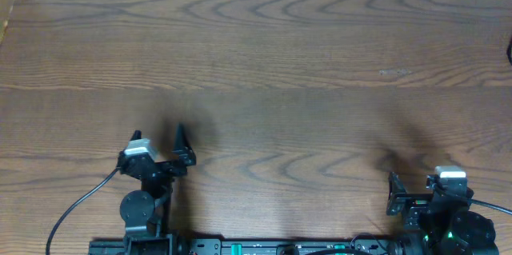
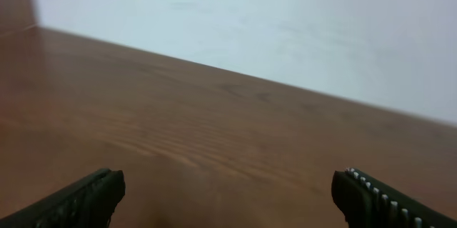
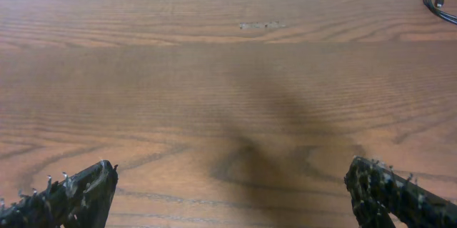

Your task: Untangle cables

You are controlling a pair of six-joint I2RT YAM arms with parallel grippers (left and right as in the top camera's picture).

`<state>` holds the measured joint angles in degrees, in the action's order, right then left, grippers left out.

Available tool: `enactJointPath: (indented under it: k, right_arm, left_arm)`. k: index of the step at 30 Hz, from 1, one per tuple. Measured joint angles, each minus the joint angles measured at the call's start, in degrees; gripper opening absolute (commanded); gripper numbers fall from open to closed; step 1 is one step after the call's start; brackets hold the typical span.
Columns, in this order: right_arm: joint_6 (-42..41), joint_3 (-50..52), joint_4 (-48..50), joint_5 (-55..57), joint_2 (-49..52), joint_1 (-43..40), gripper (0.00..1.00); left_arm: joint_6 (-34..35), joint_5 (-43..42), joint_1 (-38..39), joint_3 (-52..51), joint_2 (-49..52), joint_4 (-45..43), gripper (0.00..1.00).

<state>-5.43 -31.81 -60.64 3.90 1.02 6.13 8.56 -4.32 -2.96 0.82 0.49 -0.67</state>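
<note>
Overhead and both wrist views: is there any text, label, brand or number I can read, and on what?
No readable text in any view.
The pale mark on the table: too blurred to read, and may be only a scuff.

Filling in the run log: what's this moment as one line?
left gripper: open, empty | right gripper: open, empty | cables: untouched, at right edge of table

The table (image 1: 264, 63) is smooth, faintly glossy grained wood; the fingers (image 3: 78, 192) look matt, ridged plastic.
</note>
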Motion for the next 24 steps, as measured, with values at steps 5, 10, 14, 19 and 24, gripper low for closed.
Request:
enactJointPath:
  k: [5,10,14,19,24]
  right_arm:
    - [0.0,0.0,0.0,0.0,0.0,0.0,0.99]
    - [0.0,0.0,0.0,0.0,0.0,0.0,0.99]
    - [0.0,0.0,0.0,0.0,0.0,0.0,0.99]
    - [0.0,0.0,0.0,0.0,0.0,0.0,0.99]
    - [0.0,0.0,0.0,0.0,0.0,0.0,0.99]
  left_arm:
    - [-4.6,-4.3,0.0,0.0,0.0,0.3,0.98]
    - [-5.6,-5.1,0.0,0.0,0.0,0.4,0.98]
    - [-5.6,-5.0,0.0,0.1,0.0,1.4,0.98]
    - [-5.6,-5.0,0.0,0.2,0.0,1.6,0.98]
    - [-5.6,-5.0,0.2,0.2,0.0,1.6,0.98]
